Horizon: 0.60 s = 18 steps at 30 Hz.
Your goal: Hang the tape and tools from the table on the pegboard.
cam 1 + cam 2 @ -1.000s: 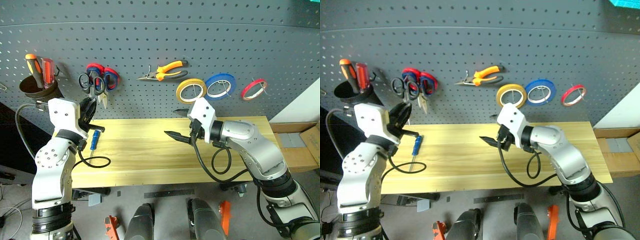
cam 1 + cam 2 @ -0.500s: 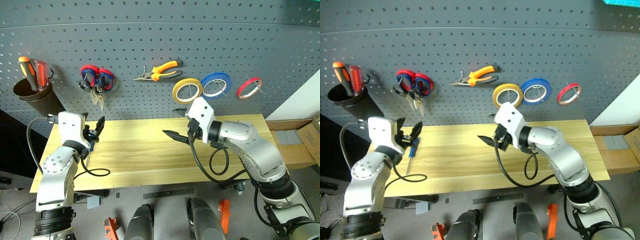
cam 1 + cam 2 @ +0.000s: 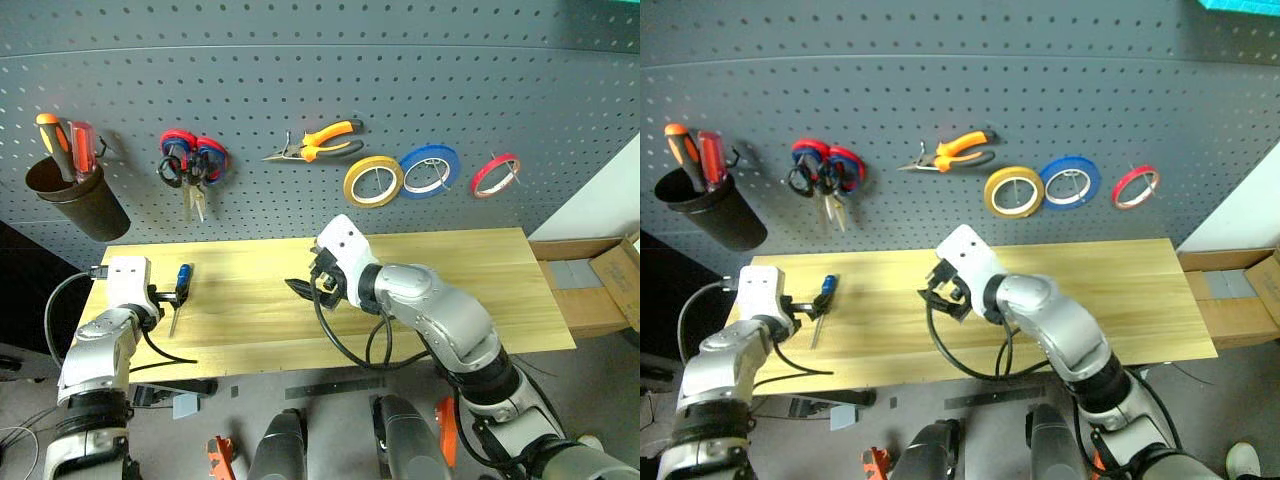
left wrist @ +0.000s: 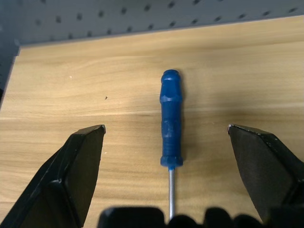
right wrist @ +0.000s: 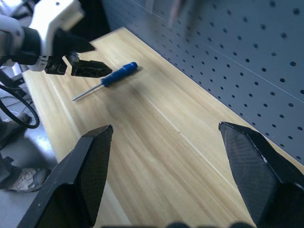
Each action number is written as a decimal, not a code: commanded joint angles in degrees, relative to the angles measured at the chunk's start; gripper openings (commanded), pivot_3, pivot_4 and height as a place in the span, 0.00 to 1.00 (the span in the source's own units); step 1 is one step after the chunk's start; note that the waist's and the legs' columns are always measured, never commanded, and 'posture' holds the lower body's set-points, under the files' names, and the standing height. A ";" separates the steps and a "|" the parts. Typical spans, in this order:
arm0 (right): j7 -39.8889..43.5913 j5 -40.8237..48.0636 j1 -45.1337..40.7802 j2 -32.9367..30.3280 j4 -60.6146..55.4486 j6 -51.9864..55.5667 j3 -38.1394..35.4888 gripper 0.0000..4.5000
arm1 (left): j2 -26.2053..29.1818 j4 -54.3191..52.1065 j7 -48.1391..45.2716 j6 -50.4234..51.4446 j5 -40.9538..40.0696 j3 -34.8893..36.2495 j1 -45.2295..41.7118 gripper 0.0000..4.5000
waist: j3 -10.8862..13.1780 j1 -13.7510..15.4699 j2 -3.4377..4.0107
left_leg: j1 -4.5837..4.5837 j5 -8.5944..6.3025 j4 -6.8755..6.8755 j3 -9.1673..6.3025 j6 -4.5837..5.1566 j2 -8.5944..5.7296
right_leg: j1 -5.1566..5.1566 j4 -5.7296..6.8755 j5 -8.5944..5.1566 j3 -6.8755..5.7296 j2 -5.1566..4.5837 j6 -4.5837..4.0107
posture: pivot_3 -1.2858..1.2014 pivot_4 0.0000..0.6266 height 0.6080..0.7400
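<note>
DONE: yellow tape roll (image 3: 373,181), black-handled scissors (image 3: 172,170), orange-handled pliers (image 3: 322,140) hang on pegboard (image 3: 400,80) | LEFT: blue-handled screwdriver (image 4: 171,123) lies on tabletop (image 3: 450,290), centred ahead of left hand (image 4: 166,156), released, straddling it | right hand (image 5: 164,156) released, empty

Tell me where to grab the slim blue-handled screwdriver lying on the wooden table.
Grip the slim blue-handled screwdriver across its thick blue handle, coming from above. It lies flat on the light wooden table, centred between the open left pincer's fingers; the thin metal shaft gives less hold.

workshop, pegboard (image 3: 300,60) of tools, wooden table (image 3: 480,290)
</note>
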 commanded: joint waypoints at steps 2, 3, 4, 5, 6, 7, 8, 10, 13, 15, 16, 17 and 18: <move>-0.91 -0.85 -2.20 1.78 -0.07 0.04 0.75 0.81 | 1.02 7.21 0.35 1.45 -0.62 1.60 -3.91 0.99 | 0.01 -0.15 0.01 | 0.01 0.00 -0.01 0.00 0.00 0.01 | -0.02 0.01 0.00 0.00 0.00 0.00 | 0.47 0.43 1.00; -0.88 -0.89 -2.40 1.97 -0.08 0.11 1.11 0.81 | 1.14 8.96 0.18 1.86 -0.56 1.37 -4.71 0.99 | 0.01 -0.18 0.01 | 0.00 0.00 -0.01 0.00 0.00 0.02 | -0.02 0.01 0.00 -0.01 0.01 0.00 | 0.47 0.44 1.00; -0.84 -0.87 -2.43 2.01 -0.28 0.27 1.29 0.81 | 1.25 9.84 0.03 2.04 -0.49 1.16 -5.09 0.99 | 0.01 -0.22 0.01 | 0.01 -0.01 -0.01 0.01 0.01 0.03 | -0.02 0.01 0.00 -0.01 0.02 0.00 | 0.47 0.44 1.00; -0.75 -0.90 -2.46 2.03 -0.48 0.39 1.52 0.81 | 1.23 11.01 -0.12 2.28 -0.57 1.10 -5.61 0.99 | 0.01 -0.29 0.01 | 0.00 -0.01 -0.01 0.02 0.01 0.02 | -0.02 0.01 0.00 0.00 0.02 0.00 | 0.47 0.45 1.00; -0.57 -1.12 -2.64 1.88 -0.68 0.32 2.14 0.81 | 1.17 13.27 -0.16 2.22 -0.71 1.25 -6.54 0.99 | 0.02 -0.34 0.02 | 0.00 -0.01 -0.01 0.02 0.01 0.03 | -0.02 0.00 0.00 0.00 0.02 0.00 | 0.47 0.45 1.00; -0.41 -1.45 -2.84 1.59 -0.94 0.17 2.81 0.81 | 1.10 15.36 -0.02 2.28 -0.99 1.62 -7.40 0.99 | 0.02 -0.35 0.01 | 0.00 -0.01 -0.01 0.03 0.01 0.02 | -0.02 0.00 0.00 0.02 0.02 0.00 | 0.47 0.46 1.00; -0.18 -2.05 -3.19 1.03 -1.16 -0.22 3.77 0.81 | 1.11 17.80 0.12 1.70 -1.11 1.86 -8.39 0.99 | 0.02 -0.37 0.02 | 0.00 -0.01 -0.01 0.02 0.01 0.03 | -0.03 0.01 0.00 0.00 0.02 0.00 | 0.46 0.46 1.00; 0.08 -2.78 -3.56 0.26 -1.59 -0.59 4.80 0.81 | 1.28 20.73 0.26 0.49 -1.03 1.81 -9.59 0.99 | 0.03 -0.43 0.02 | 0.00 -0.01 -0.01 0.01 0.01 0.03 | -0.03 0.02 0.00 0.00 0.02 0.00 | 0.46 0.47 1.00; 0.67 -4.00 -4.36 -1.19 -2.58 -0.81 6.08 0.81 | 1.36 25.59 0.05 -2.41 -0.11 0.58 -11.95 0.86 | 0.05 -0.69 0.02 | 0.00 -0.01 0.02 0.02 0.01 0.03 | -0.03 0.02 0.00 -0.01 0.03 0.00 | 0.46 0.48 1.00; 0.97 -4.52 -4.82 -1.98 -3.16 -0.67 6.61 0.81 | 1.31 28.14 -0.04 -3.81 0.21 0.14 -13.11 0.72 | 0.05 -0.73 0.02 | -0.01 -0.01 0.02 0.01 0.01 0.03 | -0.02 0.01 0.00 -0.02 0.02 0.00 | 0.45 0.48 1.00; 1.19 -4.61 -4.91 -2.20 -3.47 -0.50 6.65 0.81 | 1.31 29.11 -0.06 -4.44 0.41 -0.08 -13.51 0.64 | 0.06 -0.82 0.02 | -0.01 -0.01 0.02 0.01 0.01 0.03 | -0.02 0.01 0.00 -0.02 0.02 0.00 | 0.45 0.48 1.00; 1.52 -4.47 -5.08 -2.32 -3.86 -0.05 6.64 0.81 | 1.30 30.10 -0.10 -5.05 0.61 -0.24 -13.93 0.56 | 0.06 -0.93 0.02 | -0.01 -0.01 0.02 0.01 0.01 0.03 | -0.02 0.00 0.00 -0.01 0.02 0.00 | 0.45 0.48 1.00; 1.84 -4.31 -5.21 -2.38 -4.18 0.31 6.59 0.81 | 1.31 30.90 -0.13 -5.62 0.84 -0.41 -14.27 0.49 | 0.06 -1.04 0.02 | -0.01 -0.01 0.02 0.02 0.01 0.03 | -0.02 0.00 0.00 -0.01 0.02 0.00 | 0.45 0.48 1.00</move>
